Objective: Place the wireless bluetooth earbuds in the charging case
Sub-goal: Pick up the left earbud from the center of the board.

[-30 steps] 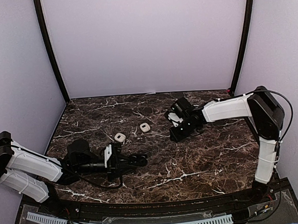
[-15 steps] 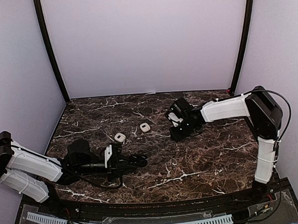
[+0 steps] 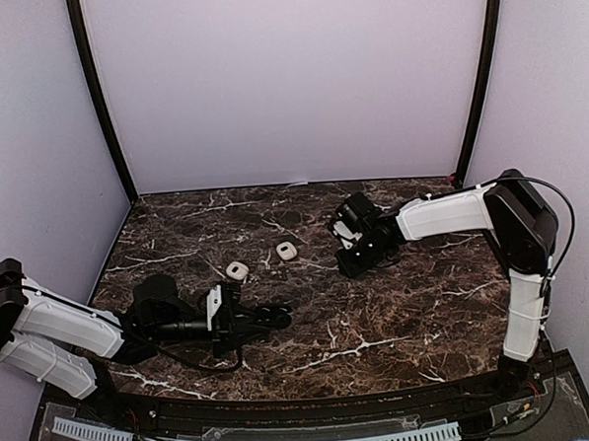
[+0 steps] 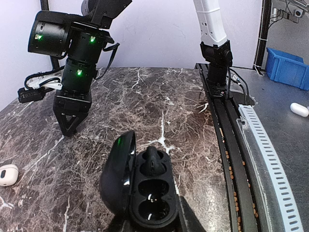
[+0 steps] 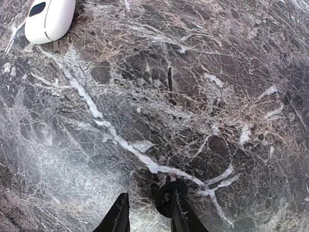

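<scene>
My left gripper [image 4: 153, 221] is shut on the base of the open black charging case [image 4: 150, 195], whose lid [image 4: 117, 176] is tipped to the left. One black earbud [image 4: 153, 162] sits in the far slot, and the two near slots are bare. In the top view the case [image 3: 276, 315] is low over the table. My right gripper [image 5: 148, 209] points down at the marble, jaws apart. A second black earbud [image 5: 167, 197] lies against the inner side of its right finger [image 5: 180, 217], with a gap to the left finger [image 5: 118, 215].
Two small white cases [image 3: 237, 271] [image 3: 286, 251] lie on the marble table [image 3: 398, 314] between the arms. One white case [image 5: 49, 18] shows at the top left of the right wrist view. A slotted rail [image 4: 263, 159] runs along the table's near edge.
</scene>
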{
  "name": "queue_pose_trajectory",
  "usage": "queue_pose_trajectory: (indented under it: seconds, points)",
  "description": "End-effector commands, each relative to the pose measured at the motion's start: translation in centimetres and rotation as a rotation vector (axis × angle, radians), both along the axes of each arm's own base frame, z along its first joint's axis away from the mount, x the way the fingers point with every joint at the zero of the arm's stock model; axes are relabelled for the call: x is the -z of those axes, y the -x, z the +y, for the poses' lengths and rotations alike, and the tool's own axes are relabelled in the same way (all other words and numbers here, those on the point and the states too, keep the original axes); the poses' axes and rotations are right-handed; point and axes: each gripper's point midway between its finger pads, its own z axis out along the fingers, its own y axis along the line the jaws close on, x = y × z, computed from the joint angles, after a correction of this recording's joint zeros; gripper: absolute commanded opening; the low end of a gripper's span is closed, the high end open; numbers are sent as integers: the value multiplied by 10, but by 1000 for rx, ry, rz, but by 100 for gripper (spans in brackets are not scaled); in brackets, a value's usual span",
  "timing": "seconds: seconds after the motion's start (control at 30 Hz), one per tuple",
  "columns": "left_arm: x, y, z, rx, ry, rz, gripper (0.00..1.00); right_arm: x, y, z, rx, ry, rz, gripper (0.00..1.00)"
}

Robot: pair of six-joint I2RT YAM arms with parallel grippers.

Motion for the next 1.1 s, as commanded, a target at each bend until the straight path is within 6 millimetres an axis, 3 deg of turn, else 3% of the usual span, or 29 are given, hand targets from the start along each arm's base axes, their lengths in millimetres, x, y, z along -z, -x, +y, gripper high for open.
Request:
queue_pose_trajectory:
  seconds: [0.0, 0.8, 1.07]
  points:
    - [-10, -3, -2, -3, 23, -13, 18, 4, -1, -2, 13, 27, -1, 29]
    - [-8, -5, -2, -8, 14, -12, 18, 5, -8, -22, 43, 90, -16, 22]
    - [-8, -4, -2, -8, 14, -12, 18, 4, -11, -25, 54, 105, -25, 10]
